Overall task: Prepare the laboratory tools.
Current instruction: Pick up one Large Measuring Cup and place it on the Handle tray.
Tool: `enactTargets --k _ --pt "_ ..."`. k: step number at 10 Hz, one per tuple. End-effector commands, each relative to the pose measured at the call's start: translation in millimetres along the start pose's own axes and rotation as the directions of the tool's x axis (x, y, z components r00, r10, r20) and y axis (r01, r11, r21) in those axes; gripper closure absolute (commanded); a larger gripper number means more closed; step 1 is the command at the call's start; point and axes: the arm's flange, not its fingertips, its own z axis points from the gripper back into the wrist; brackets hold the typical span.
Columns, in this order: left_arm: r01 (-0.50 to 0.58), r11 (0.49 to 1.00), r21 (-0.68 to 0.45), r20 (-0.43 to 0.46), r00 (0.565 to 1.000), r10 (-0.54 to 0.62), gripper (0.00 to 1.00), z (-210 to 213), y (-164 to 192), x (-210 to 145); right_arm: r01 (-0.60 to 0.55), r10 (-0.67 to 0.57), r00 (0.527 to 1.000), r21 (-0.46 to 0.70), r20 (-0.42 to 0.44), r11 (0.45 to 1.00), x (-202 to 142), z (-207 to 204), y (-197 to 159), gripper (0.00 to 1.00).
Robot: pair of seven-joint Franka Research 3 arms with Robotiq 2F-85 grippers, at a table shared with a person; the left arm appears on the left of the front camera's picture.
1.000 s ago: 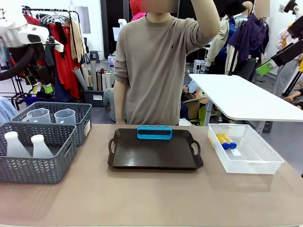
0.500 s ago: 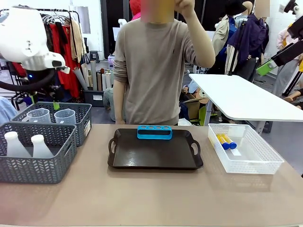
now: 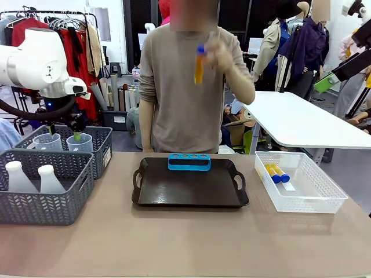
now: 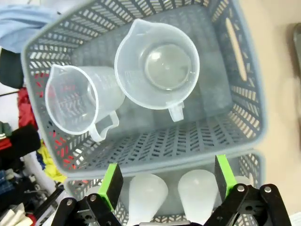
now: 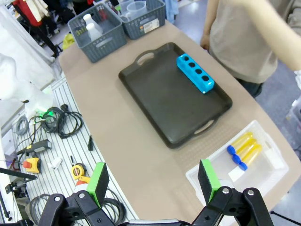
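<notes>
you're hovering your left gripper (image 4: pixel 168 179) wide open over the beaker basket

your left gripper's green pads are standing spread apart with nothing between them, hanging above the far grey basket (image 4: pixel 244 94), where two clear beakers (image 4: pixel 157 63) are sitting upright side by side. two white flasks (image 3: pixel 50 179) are standing in the nearer grey basket (image 3: pixel 40 205). your right gripper (image 5: pixel 153 181) is hanging high over the table (image 3: pixel 185 243), its fingers just as wide and gripping nothing. the blue rack (image 3: pixel 189 161) is lying at the far edge of the black tray (image 3: pixel 191 188), holes facing up. three amber tubes (image 3: pixel 275 172) are lying in the white basket (image 3: pixel 307 205), and the person's hand (image 3: pixel 223 55) is holding a blue-capped tube (image 3: pixel 200 65) at chest height.
</notes>
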Motion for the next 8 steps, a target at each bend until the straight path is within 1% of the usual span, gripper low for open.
enactTargets --k 1,4,5,7,8 --pt "-0.067 0.997 -0.03 -0.038 0.997 0.065 0.0 -16 0 10 -0.005 0.005 1.0 0.017 0.019 1.0 2 0 1 0.0" --pt "-0.125 0.992 -0.014 -0.055 0.991 0.124 0.0 -47 -6 15 -0.005 0.005 1.0 0.017 0.019 1.0 2 0 1 0.0" --pt "-0.141 0.99 -0.001 -0.037 0.989 0.14 0.0 -55 -4 16 -0.005 0.005 1.0 0.017 0.019 1.0 2 0 1 0.0" --pt "-0.154 0.988 -0.014 -0.055 0.987 0.153 0.0 -65 -2 19 -0.005 0.005 1.0 0.017 0.019 1.0 2 0 1 0.0" --pt "-0.15 0.988 -0.019 -0.05 0.988 0.149 0.0 -72 -3 20 -0.005 0.005 1.0 0.017 0.019 1.0 2 0 1 0.0"
